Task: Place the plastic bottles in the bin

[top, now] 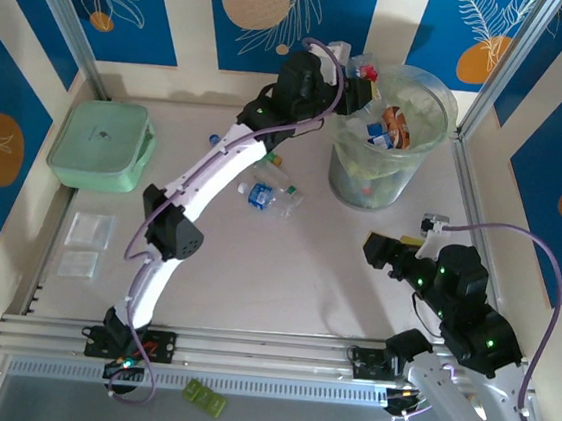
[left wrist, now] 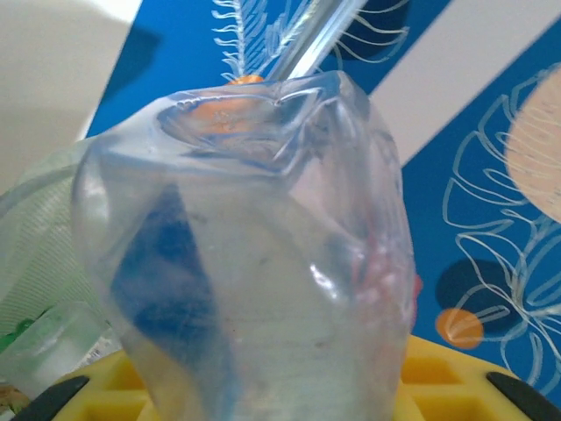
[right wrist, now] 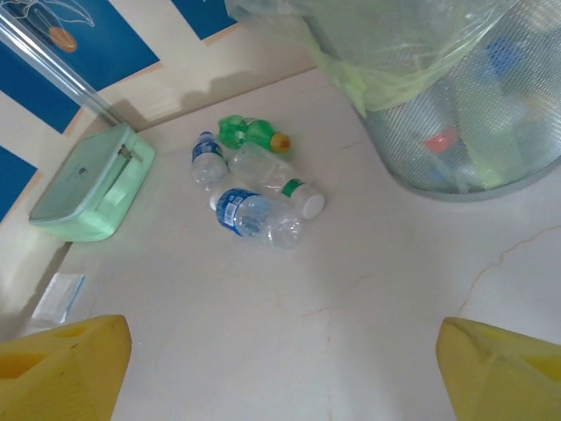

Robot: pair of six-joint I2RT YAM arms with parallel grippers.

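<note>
Plastic fills the grip of the left fingers (top: 354, 72): they are clamped on a crushed clear bottle (left wrist: 263, 289). In the left wrist view its dented wall rises from between them, with a dark blue patch showing through and a touch of red at one side. From above, this bottle hangs at the far left part of the rim of the bin (top: 444, 112), which stands in the far right corner of the counter (top: 303, 283). A greenish bag liner (right wrist: 351, 70) folds over that rim. Inside lie more bottles (top: 384, 136), among them blue labels, a red cap and a brownish label.

The right fingers (top: 373, 247) stand wide apart with nothing between them, high over bare counter near its right edge and pointing toward the middle.

Beyond them, toward the far edge and just left of the bin, four bottles lie in a loose cluster. A blue-labelled bottle (right wrist: 254, 215) lies nearest, with a clear bottle with a green band (right wrist: 280, 178) just beside it. A smaller blue-labelled bottle (right wrist: 208, 160) and a green bottle with an orange cap (right wrist: 250, 132) lie behind these.

A pale-green lidded box (top: 100, 144) sits in the far left corner. Small clear packets (top: 88, 232) lie along the left edge, and a small green item (top: 203, 396) lies past the near edge.
</note>
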